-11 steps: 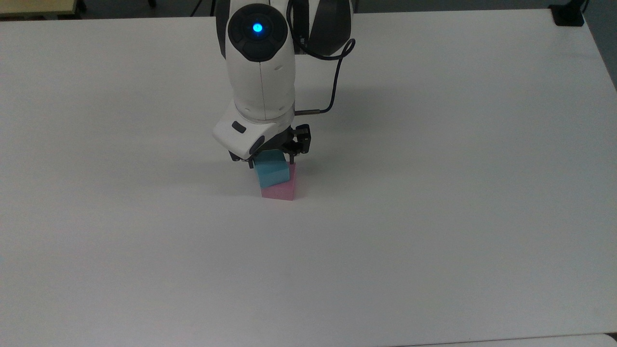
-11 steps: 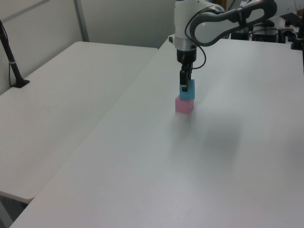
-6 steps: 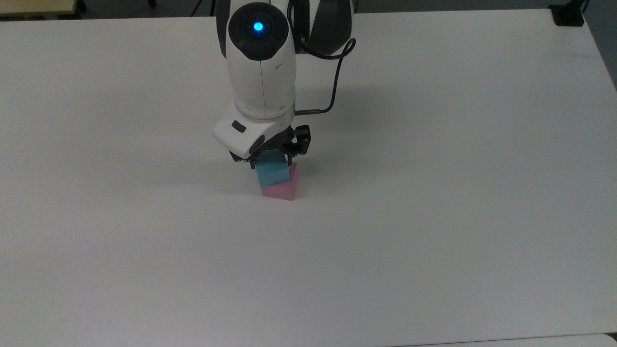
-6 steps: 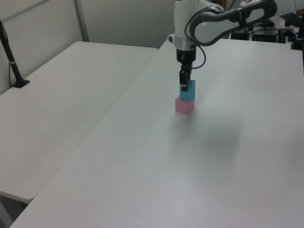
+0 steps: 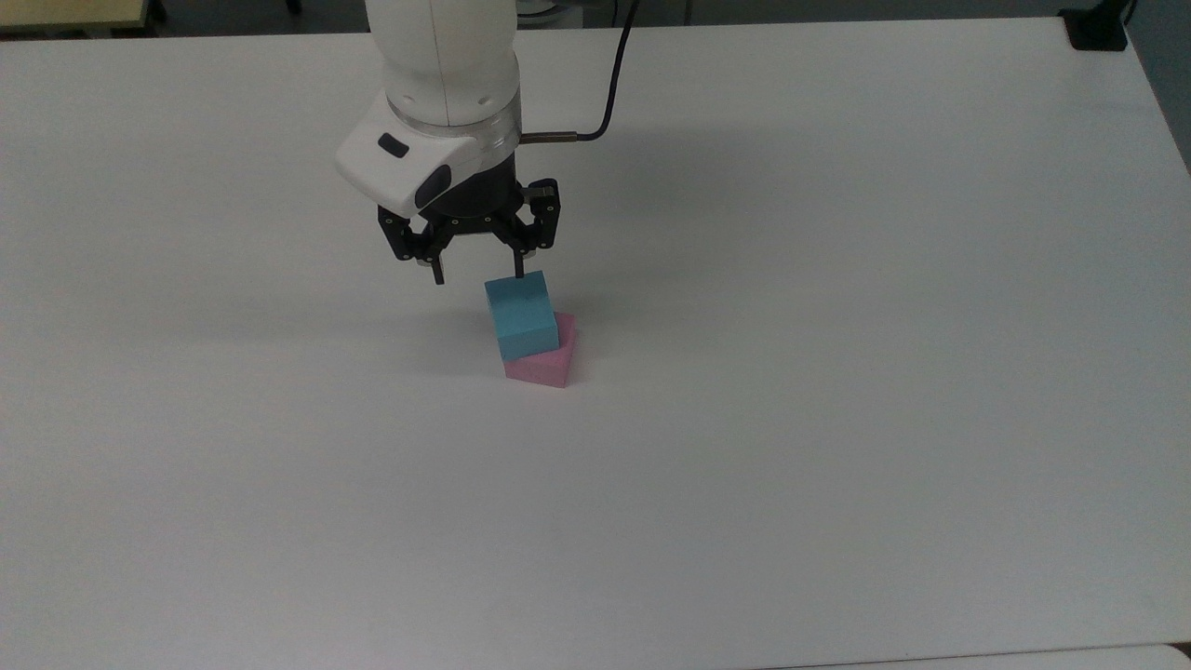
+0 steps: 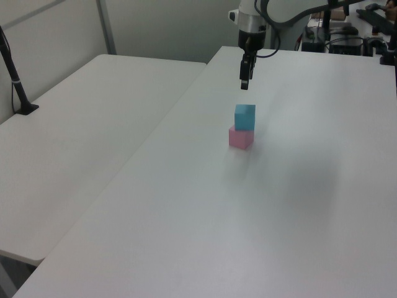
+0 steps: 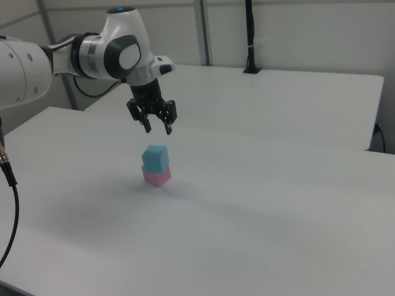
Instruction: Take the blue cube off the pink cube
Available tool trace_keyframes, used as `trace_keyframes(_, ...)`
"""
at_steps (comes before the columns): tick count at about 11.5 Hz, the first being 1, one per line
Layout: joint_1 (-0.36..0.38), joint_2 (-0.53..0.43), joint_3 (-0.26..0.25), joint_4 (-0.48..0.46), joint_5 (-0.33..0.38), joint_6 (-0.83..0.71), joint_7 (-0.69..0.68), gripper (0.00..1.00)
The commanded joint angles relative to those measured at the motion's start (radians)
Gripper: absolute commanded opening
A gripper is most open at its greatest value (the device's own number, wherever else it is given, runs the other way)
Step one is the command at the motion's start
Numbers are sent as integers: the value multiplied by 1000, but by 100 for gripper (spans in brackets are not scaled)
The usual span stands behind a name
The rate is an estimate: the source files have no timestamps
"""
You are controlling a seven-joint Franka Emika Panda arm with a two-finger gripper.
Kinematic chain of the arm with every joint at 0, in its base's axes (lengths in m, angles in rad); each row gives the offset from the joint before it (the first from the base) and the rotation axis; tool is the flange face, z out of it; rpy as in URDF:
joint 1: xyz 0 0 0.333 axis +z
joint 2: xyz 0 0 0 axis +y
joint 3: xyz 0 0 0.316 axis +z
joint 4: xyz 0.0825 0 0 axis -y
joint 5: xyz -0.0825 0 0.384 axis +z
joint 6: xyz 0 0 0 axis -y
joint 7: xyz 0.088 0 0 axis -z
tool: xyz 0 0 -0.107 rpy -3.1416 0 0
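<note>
Stacked nearest on the white table [image 5: 837, 465], with blue cube [image 5: 520, 316] twisted atop pink cube [image 5: 544, 363]. Farther back and above, hovering clear of both: gripper [image 5: 476, 272], pointing straight down, fingers spread apart, holding nothing.

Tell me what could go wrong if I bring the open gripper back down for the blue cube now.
1. The blue cube sits twisted on the pink cube, overhanging one side, so a fingertip landing on it could tip it off.
2. The gripper hangs open above and off to the top view's left of the stack; a straight descent may miss.
3. A low grip might drag the pink cube along.
</note>
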Motion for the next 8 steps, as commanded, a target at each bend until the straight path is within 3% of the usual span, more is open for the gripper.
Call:
trace_keyframes(1,4,-18,9,-58,-6,6,-6,91)
trace_keyframes(2,9,-13,9,-66,-6,10,-4,100)
trace_keyframes(8,24,60,42,-75,-35,70,66,100)
